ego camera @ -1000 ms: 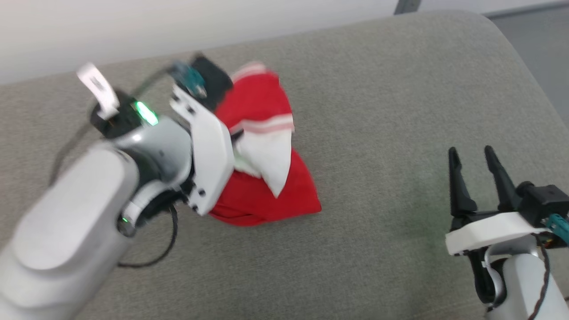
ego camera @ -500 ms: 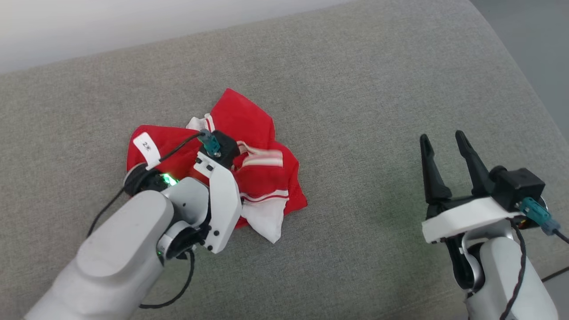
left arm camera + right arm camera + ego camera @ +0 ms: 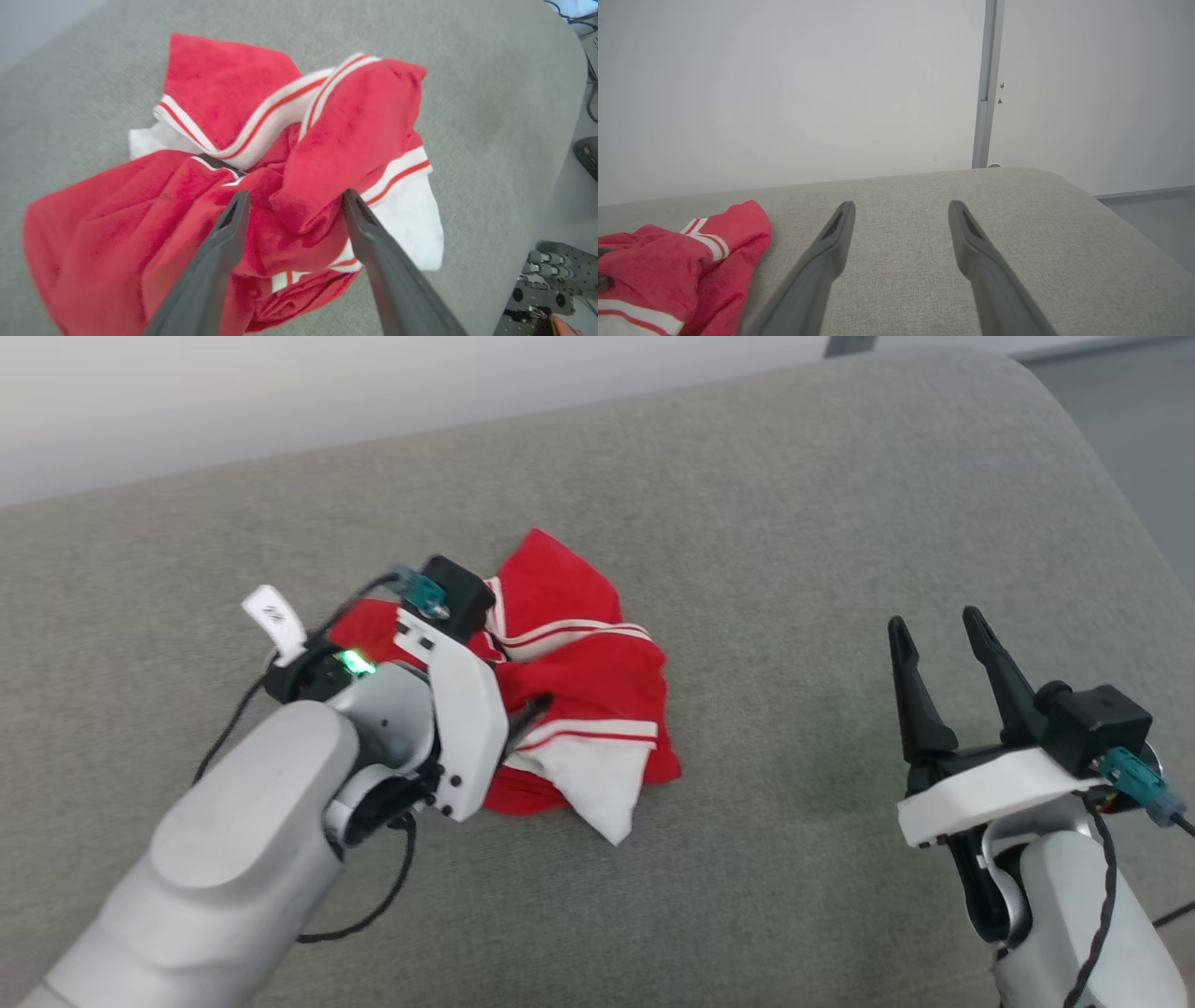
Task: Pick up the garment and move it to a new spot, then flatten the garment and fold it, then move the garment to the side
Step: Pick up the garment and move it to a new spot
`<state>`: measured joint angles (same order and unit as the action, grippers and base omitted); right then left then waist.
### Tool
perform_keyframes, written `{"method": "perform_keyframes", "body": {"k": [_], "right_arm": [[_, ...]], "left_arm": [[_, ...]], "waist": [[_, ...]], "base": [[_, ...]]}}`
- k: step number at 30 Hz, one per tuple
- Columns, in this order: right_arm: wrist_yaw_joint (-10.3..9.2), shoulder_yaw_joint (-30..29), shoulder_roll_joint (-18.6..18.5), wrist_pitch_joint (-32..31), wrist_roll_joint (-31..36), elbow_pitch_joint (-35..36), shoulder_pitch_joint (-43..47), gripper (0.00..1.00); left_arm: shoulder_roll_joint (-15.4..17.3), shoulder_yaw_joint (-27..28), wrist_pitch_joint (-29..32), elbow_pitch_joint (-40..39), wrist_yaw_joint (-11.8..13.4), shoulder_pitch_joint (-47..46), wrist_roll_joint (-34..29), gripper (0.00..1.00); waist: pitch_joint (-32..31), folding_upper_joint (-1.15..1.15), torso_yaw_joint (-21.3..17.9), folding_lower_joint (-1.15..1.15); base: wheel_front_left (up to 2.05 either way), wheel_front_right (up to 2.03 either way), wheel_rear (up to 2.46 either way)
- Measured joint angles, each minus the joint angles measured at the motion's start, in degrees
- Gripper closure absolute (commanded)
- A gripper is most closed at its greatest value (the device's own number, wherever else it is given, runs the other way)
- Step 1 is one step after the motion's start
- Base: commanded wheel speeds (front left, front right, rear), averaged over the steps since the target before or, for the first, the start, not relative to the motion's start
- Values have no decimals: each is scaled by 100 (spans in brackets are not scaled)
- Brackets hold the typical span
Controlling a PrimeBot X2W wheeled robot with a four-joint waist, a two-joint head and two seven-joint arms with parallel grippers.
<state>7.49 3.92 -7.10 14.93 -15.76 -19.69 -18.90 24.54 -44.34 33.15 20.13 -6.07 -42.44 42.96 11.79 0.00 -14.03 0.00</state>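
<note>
Two claws, one in play: the left gripper [image 3: 295,198] was spread wide with its tips down in the red shirt [image 3: 219,93]. A raised red fold sat between its fingers, straddled and just let go. The shirt lay crumpled in a heap directly under and ahead of that claw on the grey cushion [image 3: 794,523]. Most of the red was on the claw's left-finger side. The white sleeve end [image 3: 413,224] was just outside the right finger, and the striped trim band [image 3: 261,135] just past the tips. It was too bunched to show a clean long axis. The right gripper [image 3: 934,621] was also open and held nothing, with the shirt well apart to its left. The left arm was clearly nearer. My read: backing away from that fold is next.
</note>
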Motion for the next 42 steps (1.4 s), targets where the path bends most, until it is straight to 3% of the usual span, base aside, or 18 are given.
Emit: {"method": "perform_keyframes", "body": {"k": [8,23,31,37,42], "right_arm": [[0,-103,-168,4,21,59,219,0],[0,-321,-259,-5,51,200,688,0],[0,-455,-282,-48,26,252,944,0],[0,-553,-261,-71,29,307,1044,0],[0,-579,-221,-87,33,336,1133,0]], "left_arm": [[476,480,-1194,-809,98,437,-40,0],[1174,1597,-3615,-1573,795,2292,-5,0],[1325,2189,-4510,-1739,1136,3396,268,0],[1312,2624,-4758,-1772,1196,4096,356,0],[1107,3064,-4807,-1747,1134,4535,256,0]], "waist": [[-311,0,411,0],[-957,0,1090,0],[-1183,0,1287,0],[-1244,0,1352,0],[-1264,0,1397,0]], "base": [[0,0,0],[0,0,0],[0,0,0],[0,0,0],[0,0,0]]}}
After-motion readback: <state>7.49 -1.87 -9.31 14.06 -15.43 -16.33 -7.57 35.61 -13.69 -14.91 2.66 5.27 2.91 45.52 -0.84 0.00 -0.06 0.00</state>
